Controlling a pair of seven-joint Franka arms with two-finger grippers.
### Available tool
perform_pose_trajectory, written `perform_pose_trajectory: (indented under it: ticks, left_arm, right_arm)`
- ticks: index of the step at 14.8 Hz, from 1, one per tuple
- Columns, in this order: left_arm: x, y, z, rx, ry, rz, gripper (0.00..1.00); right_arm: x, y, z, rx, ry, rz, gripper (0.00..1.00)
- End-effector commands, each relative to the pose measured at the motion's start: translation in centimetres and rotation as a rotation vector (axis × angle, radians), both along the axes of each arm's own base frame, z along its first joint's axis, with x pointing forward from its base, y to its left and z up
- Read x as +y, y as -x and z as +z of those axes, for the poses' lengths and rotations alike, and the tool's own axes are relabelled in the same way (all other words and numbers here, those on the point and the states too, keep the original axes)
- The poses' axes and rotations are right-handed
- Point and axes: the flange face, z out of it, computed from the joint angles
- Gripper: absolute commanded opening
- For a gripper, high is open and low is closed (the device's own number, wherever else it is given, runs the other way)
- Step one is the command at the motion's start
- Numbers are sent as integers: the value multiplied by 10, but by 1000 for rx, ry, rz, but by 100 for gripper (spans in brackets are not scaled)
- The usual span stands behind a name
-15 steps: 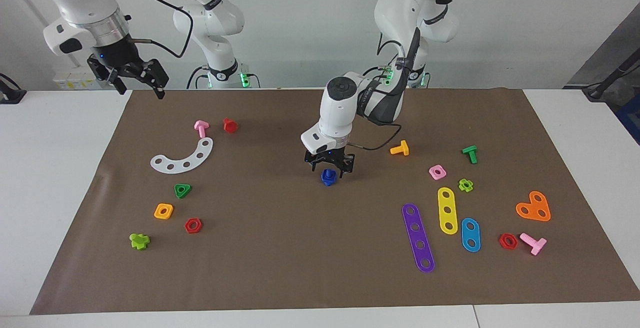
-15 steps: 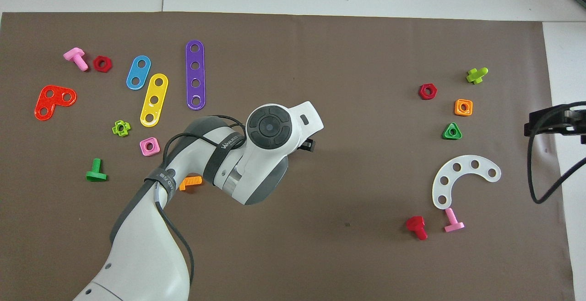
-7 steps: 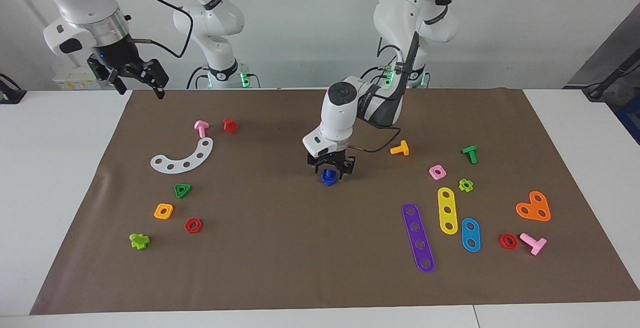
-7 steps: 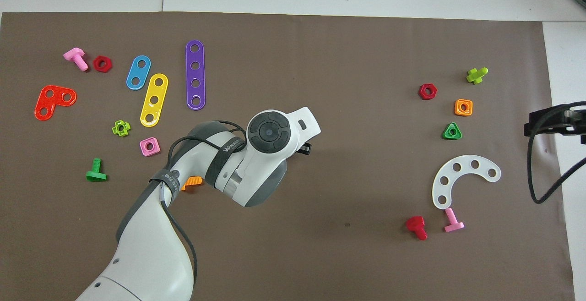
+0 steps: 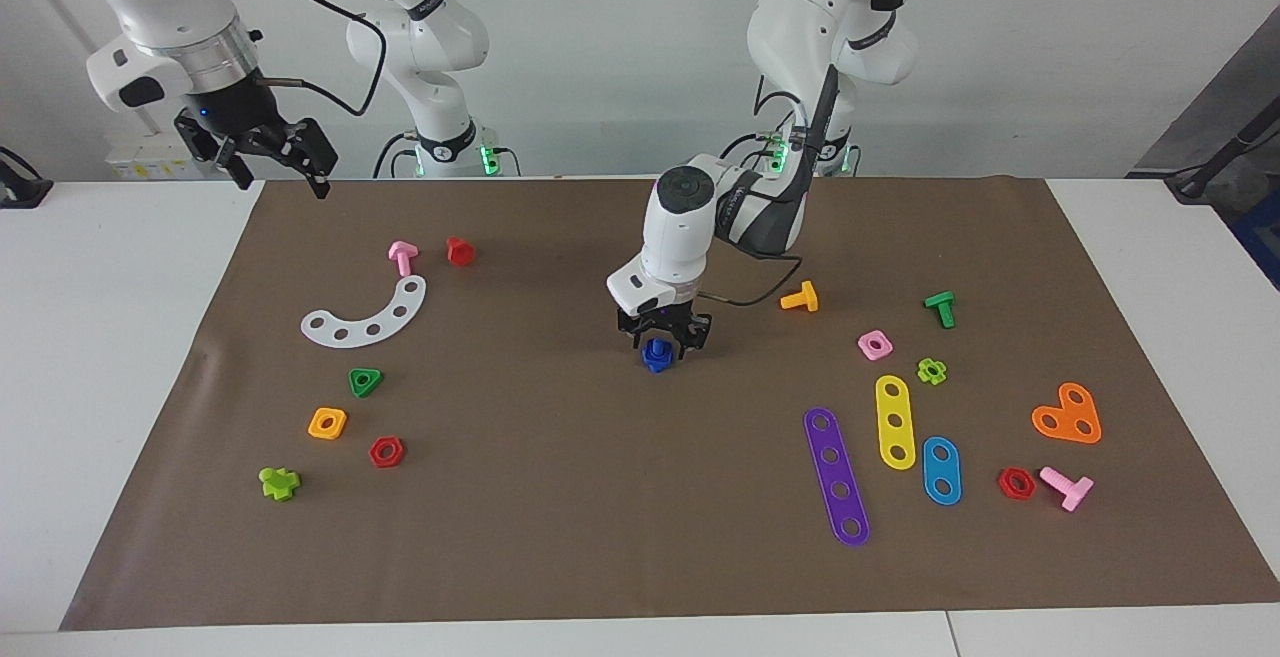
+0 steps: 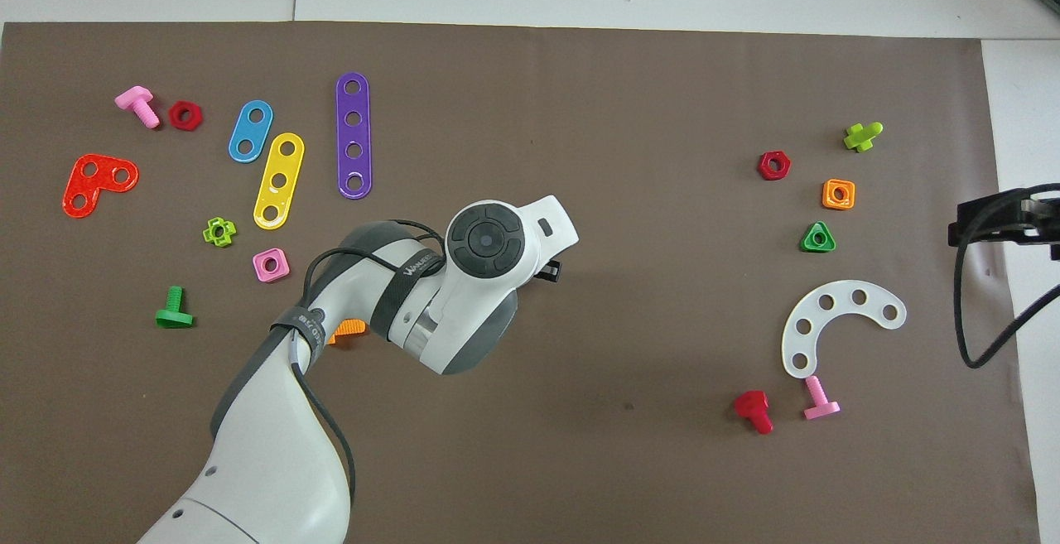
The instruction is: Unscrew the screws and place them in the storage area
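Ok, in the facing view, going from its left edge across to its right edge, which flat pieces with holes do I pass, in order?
white curved strip → purple strip → yellow strip → blue strip → orange heart-shaped plate

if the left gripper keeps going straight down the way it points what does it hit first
The left gripper points down at the blue screw in the middle of the brown mat; it would likely meet that first, its fingers already around it.
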Motion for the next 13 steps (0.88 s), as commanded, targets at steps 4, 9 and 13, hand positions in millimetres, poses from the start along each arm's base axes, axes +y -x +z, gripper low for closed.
perform_pose_trajectory:
  ticks: [4,9,13]
  left_arm:
    - [3,0,2,-27,-6,11,66]
    - [3,0,2,-21,-11,12,49]
    - [0,-3,12,-10,-21,14,47]
  right_arm:
    - [-1,5,2,-1,-3,18,100]
    - [-1,5,2,-1,-3,18,100]
    - [-1,5,2,-1,-3,18,100]
